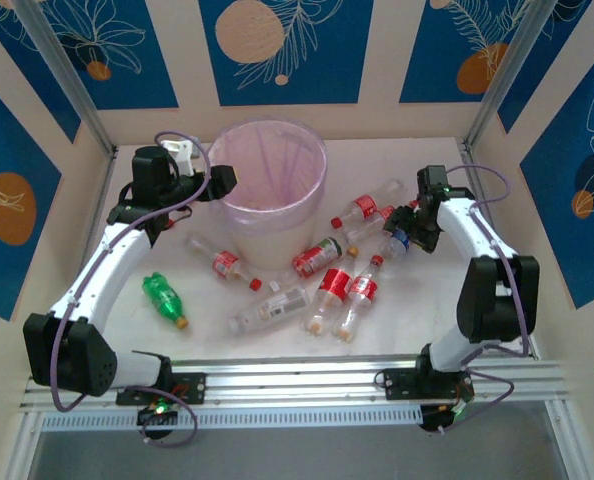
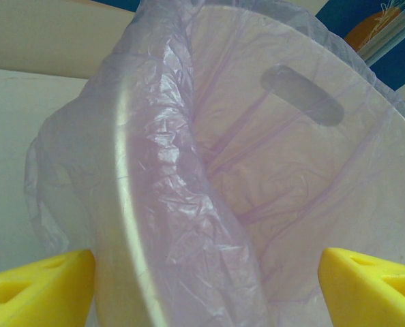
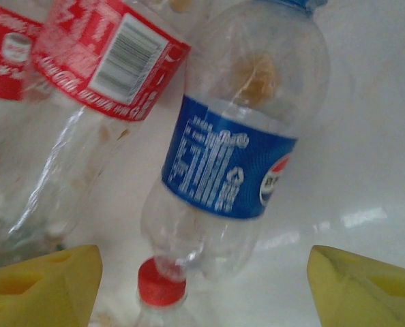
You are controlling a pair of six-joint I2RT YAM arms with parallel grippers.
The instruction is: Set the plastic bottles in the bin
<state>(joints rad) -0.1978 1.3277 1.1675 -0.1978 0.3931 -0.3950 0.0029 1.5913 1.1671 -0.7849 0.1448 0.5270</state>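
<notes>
The bin (image 1: 267,180), a round white pail lined with a lilac bag, stands at the back middle of the table. My left gripper (image 1: 220,181) hovers at its left rim, open and holding nothing; in the left wrist view the bin's rim (image 2: 131,170) runs between the yellow fingers (image 2: 39,293). Several plastic bottles lie in front of the bin: a green one (image 1: 165,298), a pale-labelled one (image 1: 269,310) and red-labelled ones (image 1: 332,290). My right gripper (image 3: 202,293) is open around a blue-labelled bottle (image 3: 223,163), its fingers apart from it. A red cap (image 3: 161,283) lies just below it.
Another red-labelled bottle (image 1: 362,208) lies right of the bin, and one more (image 1: 227,265) lies on its front left. Walls with metal posts (image 1: 72,80) close off the back and sides. A rail (image 1: 297,380) runs along the near edge.
</notes>
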